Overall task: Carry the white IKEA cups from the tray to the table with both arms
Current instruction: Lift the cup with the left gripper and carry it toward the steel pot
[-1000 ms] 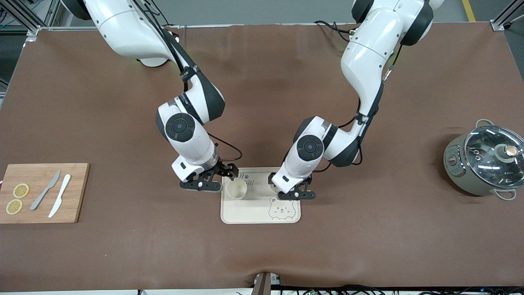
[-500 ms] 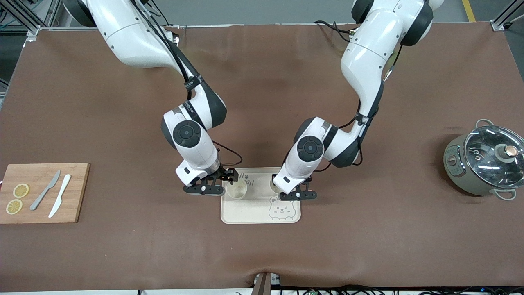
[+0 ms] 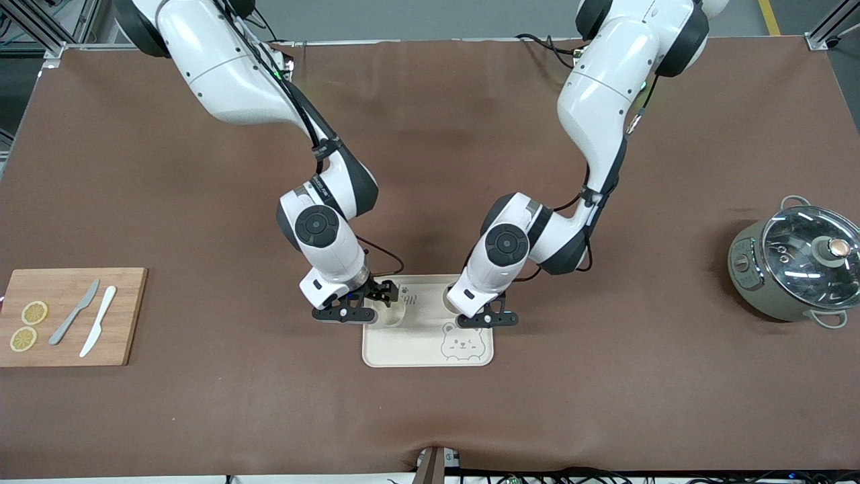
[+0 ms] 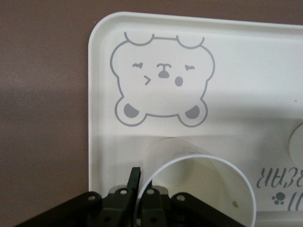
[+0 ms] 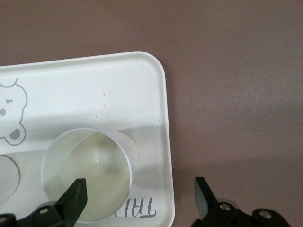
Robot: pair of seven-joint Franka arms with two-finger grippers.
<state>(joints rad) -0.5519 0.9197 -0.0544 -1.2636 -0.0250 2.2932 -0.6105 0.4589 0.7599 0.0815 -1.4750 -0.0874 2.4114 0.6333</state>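
The cream bear tray [image 3: 416, 349] lies near the front middle of the table, with two white cups standing on it. My left gripper [image 3: 470, 310] is low over the cup [image 3: 450, 298] at the left arm's end of the tray. In the left wrist view it [image 4: 142, 177] is shut on that cup's rim [image 4: 208, 163]. My right gripper [image 3: 379, 296] hangs over the other cup [image 3: 392, 317]. In the right wrist view it [image 5: 139, 194] is open, with one finger over the cup [image 5: 87, 175] and the other past the tray's edge [image 5: 165, 142].
A wooden cutting board [image 3: 124, 316] with two lemon slices and two knives lies at the right arm's end of the table. A grey pot with a glass lid [image 3: 799, 269] stands at the left arm's end.
My right gripper has come down and now partly covers its cup. My left gripper has barely moved.
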